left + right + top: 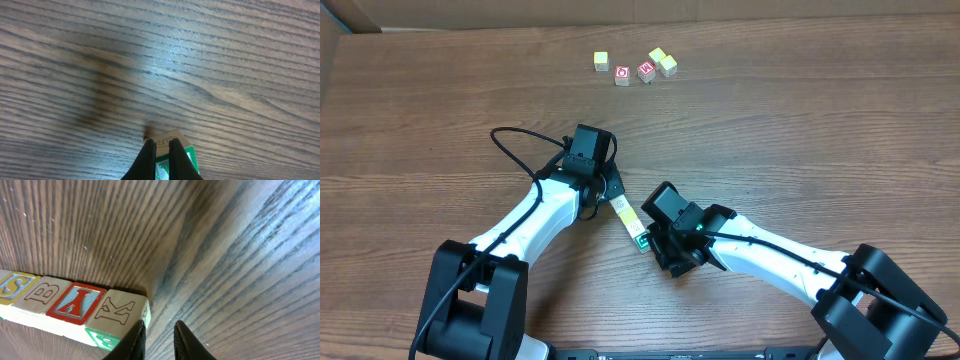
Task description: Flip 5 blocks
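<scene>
Block row (pixel 630 224) on table (pixel 800 130), bare wood all round; loose cubes (pixel 645 67) well beyond row, near far edge. Left pincer (pixel 160 143) together, over one row end. Right pincer (pixel 159 326) slightly apart, empty, just beside row's K block (pixel 119 311).

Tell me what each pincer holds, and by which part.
Nothing is held. Left pincer is shut at one end of the row of blocks; right pincer is open, empty, beside the other.
</scene>
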Available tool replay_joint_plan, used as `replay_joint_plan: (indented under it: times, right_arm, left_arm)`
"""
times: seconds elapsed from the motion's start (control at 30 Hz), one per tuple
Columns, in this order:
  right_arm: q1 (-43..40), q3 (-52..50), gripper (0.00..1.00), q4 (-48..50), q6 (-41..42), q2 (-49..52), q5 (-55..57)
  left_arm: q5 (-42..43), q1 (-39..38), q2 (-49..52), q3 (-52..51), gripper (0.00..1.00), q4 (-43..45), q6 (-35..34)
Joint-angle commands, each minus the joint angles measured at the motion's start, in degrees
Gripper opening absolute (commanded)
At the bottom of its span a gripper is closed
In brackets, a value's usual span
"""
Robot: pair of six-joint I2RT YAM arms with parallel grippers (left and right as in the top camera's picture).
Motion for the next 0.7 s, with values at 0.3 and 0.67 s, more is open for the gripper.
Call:
replay_joint_plan:
  times: [0.3,0.67]
  right_arm:
    - [3.02,0.61,0.24,1.36,4.83,-0.13,1.44]
    - [3.21,0.61,0.29,1.27,4.81,-0.13,1.44]
  left_arm:
    - [2.21,-0.76,3.61,-0.57,0.04,1.55,-0.46]
    - [2.16,-0.76,3.61,-0.57,0.04,3.06,-0.24]
